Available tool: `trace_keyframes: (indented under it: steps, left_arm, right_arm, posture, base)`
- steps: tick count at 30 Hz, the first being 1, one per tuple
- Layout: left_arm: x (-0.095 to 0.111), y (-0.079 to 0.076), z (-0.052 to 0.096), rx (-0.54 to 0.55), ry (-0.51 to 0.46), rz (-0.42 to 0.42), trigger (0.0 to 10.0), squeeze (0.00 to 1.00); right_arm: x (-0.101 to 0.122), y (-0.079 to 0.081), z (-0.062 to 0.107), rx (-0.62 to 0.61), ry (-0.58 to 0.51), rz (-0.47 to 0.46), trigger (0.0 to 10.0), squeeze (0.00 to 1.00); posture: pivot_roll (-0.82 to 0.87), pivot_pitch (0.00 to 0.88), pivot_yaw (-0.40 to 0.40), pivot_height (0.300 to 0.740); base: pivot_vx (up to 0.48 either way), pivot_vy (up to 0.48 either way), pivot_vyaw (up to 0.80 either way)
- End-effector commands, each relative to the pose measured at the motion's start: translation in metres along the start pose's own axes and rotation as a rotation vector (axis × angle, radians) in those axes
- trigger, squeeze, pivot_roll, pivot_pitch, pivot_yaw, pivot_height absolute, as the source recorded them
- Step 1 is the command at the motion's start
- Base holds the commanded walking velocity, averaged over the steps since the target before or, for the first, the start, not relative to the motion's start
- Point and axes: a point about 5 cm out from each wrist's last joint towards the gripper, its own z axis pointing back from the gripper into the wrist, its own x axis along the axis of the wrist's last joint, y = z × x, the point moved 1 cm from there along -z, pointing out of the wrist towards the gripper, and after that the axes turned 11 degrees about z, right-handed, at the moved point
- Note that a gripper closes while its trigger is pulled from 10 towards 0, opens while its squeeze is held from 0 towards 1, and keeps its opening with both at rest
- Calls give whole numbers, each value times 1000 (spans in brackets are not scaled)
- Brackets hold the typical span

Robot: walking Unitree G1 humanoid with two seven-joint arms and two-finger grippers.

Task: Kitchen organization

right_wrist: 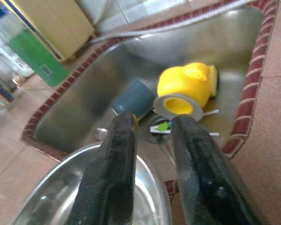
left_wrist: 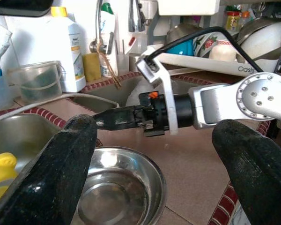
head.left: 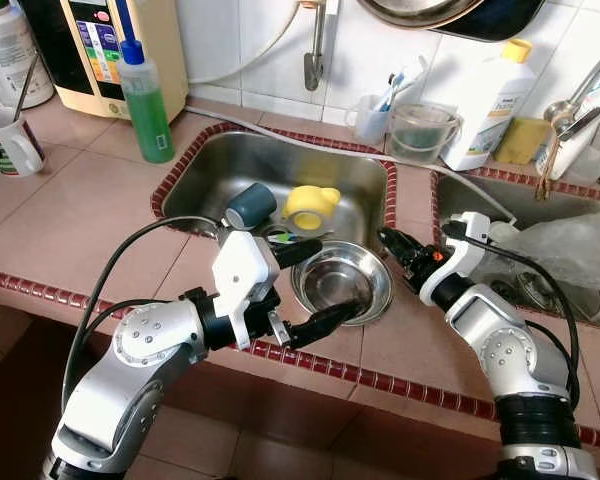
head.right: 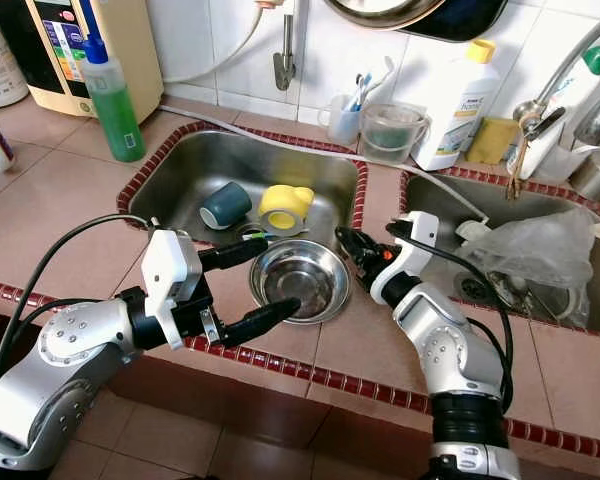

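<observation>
The left claw (head.left: 313,284) is spread wide well above an empty steel bowl (head.left: 342,282), which sits on the table (head.left: 70,220) edge overhanging the left sink (head.left: 280,160). The right claw (head.left: 392,245), fingers slightly parted and holding nothing, hovers at the bowl's far right rim. In the sink lie a blue-grey cup (head.left: 251,205) and a yellow cup (head.left: 311,207), both tipped over. Behind, a clear jug (head.left: 418,131) and a green soap bottle (head.left: 145,100) stand.

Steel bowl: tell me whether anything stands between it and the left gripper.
Nothing visible does. The left gripper is open, with its fingers well above the steel bowl on the sink's edge. The right gripper sits at the bowl's far side, not between.
</observation>
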Motion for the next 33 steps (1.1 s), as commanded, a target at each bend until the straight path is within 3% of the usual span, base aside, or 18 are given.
trace_keyframes:
  steps: [1, 26, 27, 28, 33]
  left_arm:
    - [1, -4, -2, -18, -2, -3, 10000, 0]
    - [3, -3, -1, 1, -14, -20, 10000, 0]
    - [3, -3, -1, 2, -14, -20, 10000, 0]
    - [4, -3, -1, 4, -15, -21, 10000, 0]
    - [4, -3, -1, 12, -17, -22, 10000, 0]
  right_arm:
    - [2, -8, -2, -49, 16, 0, 10000, 1000]
    - [-5, -7, -20, -23, 106, 47, 10000, 1000]
    - [-6, -8, -20, -28, 114, 50, 10000, 961]
    - [-7, -8, -20, -23, 125, 48, 10000, 0]
    - [-15, -8, -22, -22, 179, 83, 10000, 0]
  posture:
    - [82, 59, -77, 740]
    - [110, 42, -95, 740]
    - [110, 42, -95, 740]
    - [110, 44, -96, 740]
    - [110, 47, -97, 740]
  base:
    - [0, 0, 0]
    - [0, 0, 0]
    - [0, 0, 0]
    - [0, 0, 0]
    - [0, 0, 0]
